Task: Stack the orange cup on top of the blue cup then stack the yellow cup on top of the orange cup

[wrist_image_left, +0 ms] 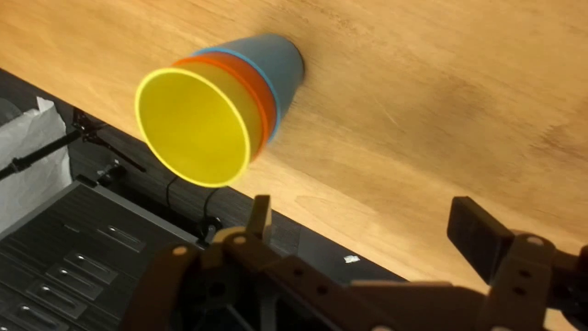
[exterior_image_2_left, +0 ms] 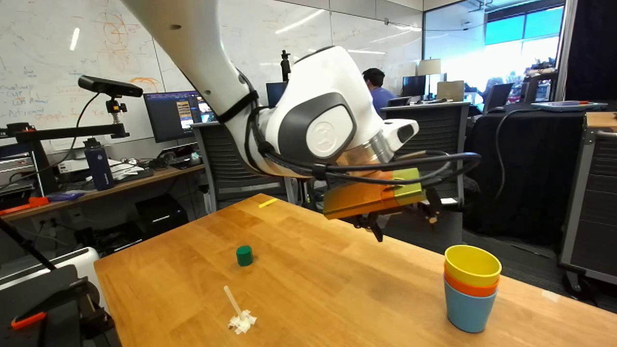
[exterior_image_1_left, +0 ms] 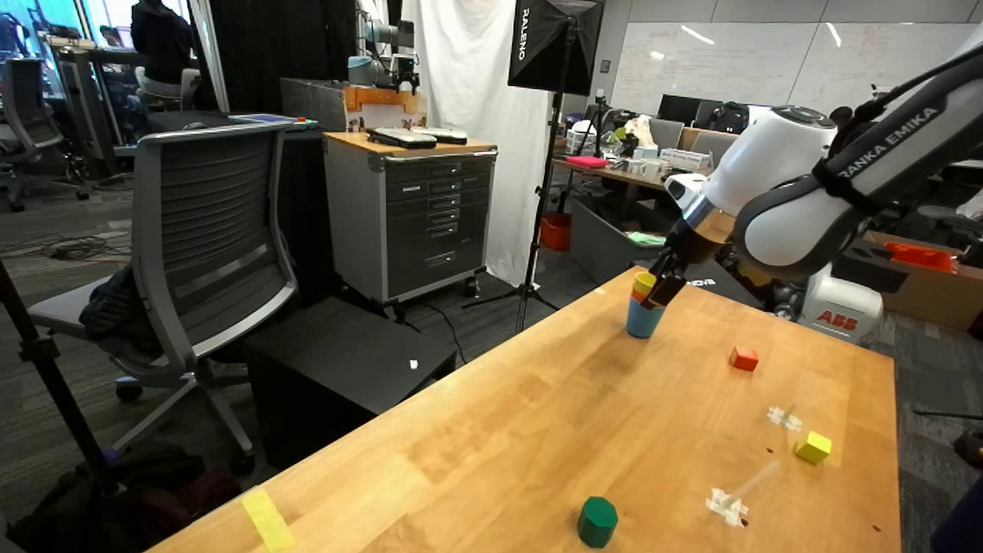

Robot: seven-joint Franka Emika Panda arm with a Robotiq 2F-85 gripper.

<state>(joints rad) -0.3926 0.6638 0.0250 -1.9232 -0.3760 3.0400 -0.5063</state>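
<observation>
The three cups form one upright nested stack by the table edge, seen in both exterior views and the wrist view. At the bottom is the blue cup (exterior_image_2_left: 468,311), standing on the table. Inside it sits the orange cup (exterior_image_2_left: 471,289), of which only a band shows. On top, the yellow cup (exterior_image_2_left: 460,273) has its mouth facing up, its inside bare in the wrist view (wrist_image_left: 195,131). My gripper (wrist_image_left: 361,206) is open, fingers wide apart with nothing between them. In an exterior view it hangs above the table, apart from the stack (exterior_image_2_left: 405,228).
A red block (exterior_image_1_left: 743,359), a yellow block (exterior_image_1_left: 813,447) and a dark-green cylinder (exterior_image_1_left: 597,522) lie on the table. Taped to the tabletop is a thin upright stick (exterior_image_2_left: 233,301). The table's long edge (wrist_image_left: 321,225) runs close by the stack.
</observation>
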